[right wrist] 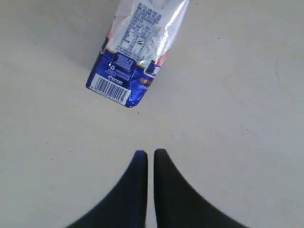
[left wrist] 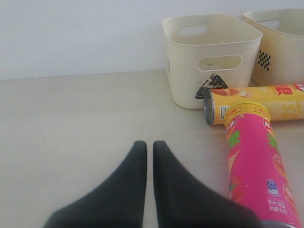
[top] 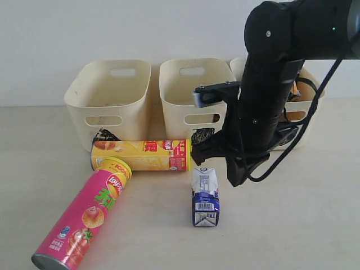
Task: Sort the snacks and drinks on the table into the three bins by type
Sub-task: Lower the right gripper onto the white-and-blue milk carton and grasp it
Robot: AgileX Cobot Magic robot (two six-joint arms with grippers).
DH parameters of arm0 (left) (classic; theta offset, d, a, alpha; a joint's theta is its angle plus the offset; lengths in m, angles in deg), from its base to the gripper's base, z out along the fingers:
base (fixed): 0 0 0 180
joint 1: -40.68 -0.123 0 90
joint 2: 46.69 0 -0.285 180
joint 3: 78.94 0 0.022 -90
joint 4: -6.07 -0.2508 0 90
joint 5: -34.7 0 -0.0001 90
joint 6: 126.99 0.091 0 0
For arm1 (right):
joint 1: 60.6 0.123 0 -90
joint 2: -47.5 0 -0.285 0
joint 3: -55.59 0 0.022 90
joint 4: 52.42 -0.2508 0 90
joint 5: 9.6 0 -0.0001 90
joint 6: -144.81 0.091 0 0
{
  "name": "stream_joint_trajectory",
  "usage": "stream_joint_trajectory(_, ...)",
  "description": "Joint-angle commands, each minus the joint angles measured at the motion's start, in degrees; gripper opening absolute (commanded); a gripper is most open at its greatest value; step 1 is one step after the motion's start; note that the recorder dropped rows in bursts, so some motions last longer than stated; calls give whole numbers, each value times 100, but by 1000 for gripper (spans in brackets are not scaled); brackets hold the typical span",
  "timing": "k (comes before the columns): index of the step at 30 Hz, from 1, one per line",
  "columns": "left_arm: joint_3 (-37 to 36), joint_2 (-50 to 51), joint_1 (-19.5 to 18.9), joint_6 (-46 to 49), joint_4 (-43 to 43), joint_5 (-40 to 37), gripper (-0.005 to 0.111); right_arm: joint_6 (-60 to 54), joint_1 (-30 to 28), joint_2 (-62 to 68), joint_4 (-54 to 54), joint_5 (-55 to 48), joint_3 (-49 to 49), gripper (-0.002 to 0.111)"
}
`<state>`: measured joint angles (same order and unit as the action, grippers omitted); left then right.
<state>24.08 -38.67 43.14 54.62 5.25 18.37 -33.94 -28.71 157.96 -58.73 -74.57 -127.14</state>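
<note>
Right wrist view: blue-and-white carton [right wrist: 135, 52] lies ahead of closed gripper [right wrist: 149, 155].

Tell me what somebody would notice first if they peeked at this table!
The big black robot arm looms on the right, its shut right hand hanging empty just beside a small blue-and-white carton. On the left, a bright pink chip tube lies on its side, its top end close to a yellow Lay's tube that lies in front of the cream bins.

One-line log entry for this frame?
right end effector: shut, empty, near carton | left end effector: shut, empty | pink tube, yellow tube: lying on table, unsorted
</note>
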Motion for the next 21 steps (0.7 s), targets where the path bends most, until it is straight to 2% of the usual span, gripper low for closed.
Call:
stream_joint_trajectory(1, -23, -23, -17, -74, 21, 48, 4, -125, 4, -72, -641, 276, 32, 7)
stream_joint_trajectory(2, -23, -23, -17, -74, 21, 48, 4, -218, 24, -72, -844, 356, 44, 16)
stream_joint_trajectory(5, -23, -23, -17, -74, 21, 48, 4, -311, 293, -19, -840, 570, 128, 53)
stream_joint_trajectory(6, -23, -23, -17, -74, 21, 48, 4, -311, 331, 4, -840, 586, 128, 61)
stream_joint_trajectory(7, -23, -23, -17, -74, 21, 48, 4, -311, 401, 82, -892, 670, 128, 73)
stream_joint_trajectory(9, -23, -23, -17, -74, 21, 48, 4, -350, 426, 201, -950, 725, 128, 88)
stream_joint_trajectory(16, -23, -23, -17, -74, 21, 21, 4, 111, 426, 487, -399, 1283, 118, 90)
stream_joint_trajectory(21, -23, -23, -17, -74, 21, 17, 4, 1101, 473, 646, 469, 1517, 105, 90)
